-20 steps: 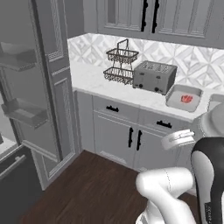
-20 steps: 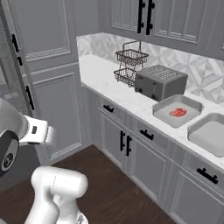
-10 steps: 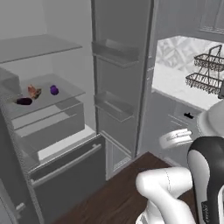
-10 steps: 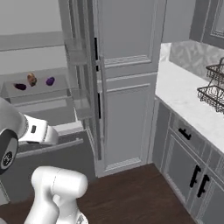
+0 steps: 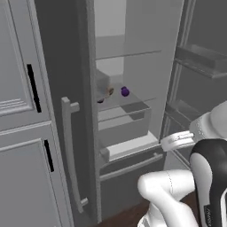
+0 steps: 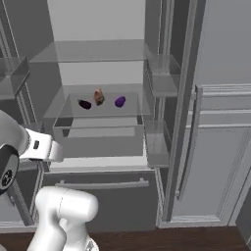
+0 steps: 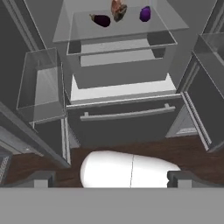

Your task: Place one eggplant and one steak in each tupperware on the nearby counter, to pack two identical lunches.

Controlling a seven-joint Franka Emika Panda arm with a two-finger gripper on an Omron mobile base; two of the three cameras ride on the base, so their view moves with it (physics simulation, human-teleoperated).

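A: Three items on the fridge's glass shelf [image 6: 63, 109]: two eggplants and one steak [image 6: 99, 96]. The dark eggplant [image 6: 85, 104] lies at one end, the purple eggplant [image 6: 120, 101] at the other, steak between them.

B: Touching?

A: Steak sits just beside the dark eggplant; contact not resolvable. The purple one is apart.

B: Tool?

A: Tool [image 7: 112, 178] fingers spread wide, pinching nothing, high above the wood floor [image 7: 183, 153], well short of the shelf. Drawer [image 6: 98, 133] below the shelf, both fridge doors open.
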